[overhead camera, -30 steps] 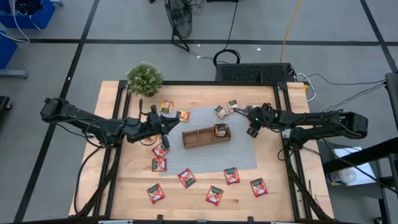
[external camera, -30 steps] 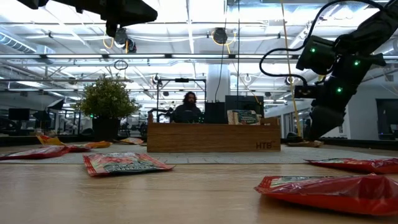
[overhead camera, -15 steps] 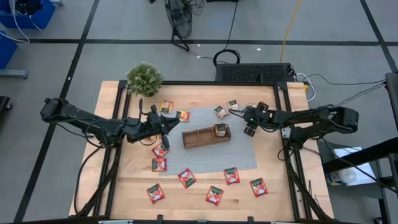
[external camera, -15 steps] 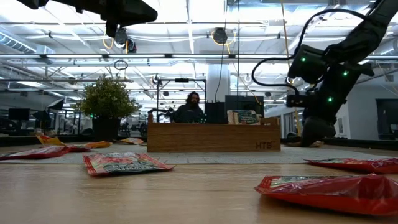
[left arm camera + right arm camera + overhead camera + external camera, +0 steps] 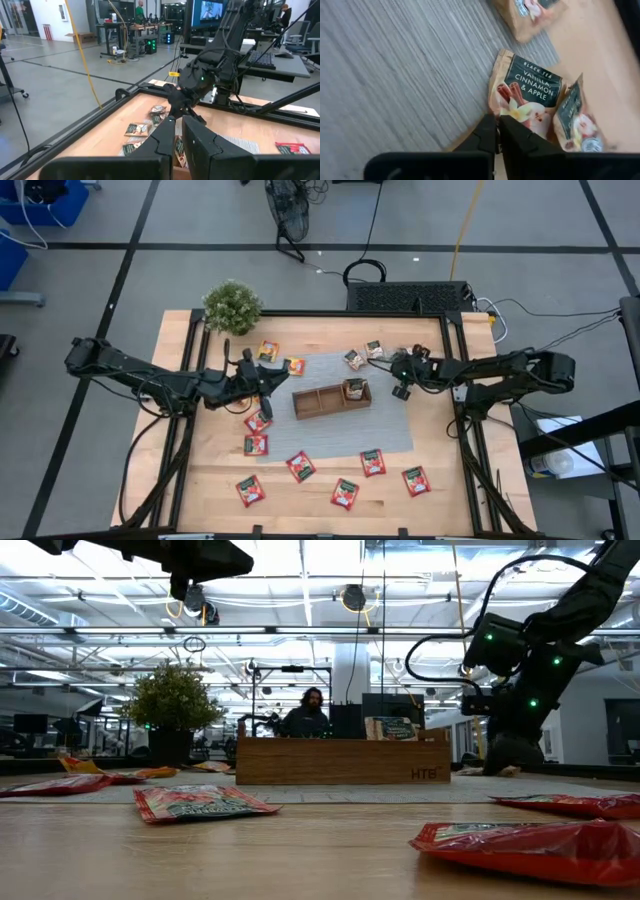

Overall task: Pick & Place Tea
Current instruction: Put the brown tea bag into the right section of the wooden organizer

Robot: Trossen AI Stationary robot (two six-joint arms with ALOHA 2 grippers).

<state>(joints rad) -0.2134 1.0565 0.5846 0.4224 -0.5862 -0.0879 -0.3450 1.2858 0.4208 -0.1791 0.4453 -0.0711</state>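
Low over the grey mat's right edge, my right gripper (image 5: pixel 399 391) (image 5: pixel 503 766) points down. Its fingers are shut at the corner of a grey-brown tea sachet (image 5: pixel 530 92) lying flat where mat meets wood. Two more grey-brown sachets (image 5: pixel 575 122) (image 5: pixel 532 10) lie beside it. The wooden tray (image 5: pixel 318 406) sits mid-mat with one sachet (image 5: pixel 354 388) in its right compartment. Red sachets (image 5: pixel 300 467) lie along the near side, orange ones (image 5: pixel 268 350) at the far left. My left gripper (image 5: pixel 262 385) hovers left of the tray, its fingers (image 5: pixel 200 142) close together, holding nothing I can see. My right gripper comes from above, pointing down, and its fingertips (image 5: pixel 512 135) close on the sachet's near corner (image 5: pixel 496 111). The tips themselves cover the place of contact. The sachet lies flat, partly on the mat and partly on the wood.
A potted plant (image 5: pixel 232 305) stands at the far left corner. Black frame rails (image 5: pixel 455 380) border the table. Bare mat (image 5: pixel 395 65) stretches between the gripper and the tray. A person (image 5: pixel 305 712) sits in the room beyond.
My right gripper has shifted a little toward the tray and come down closer to the table. My left arm has kept still.
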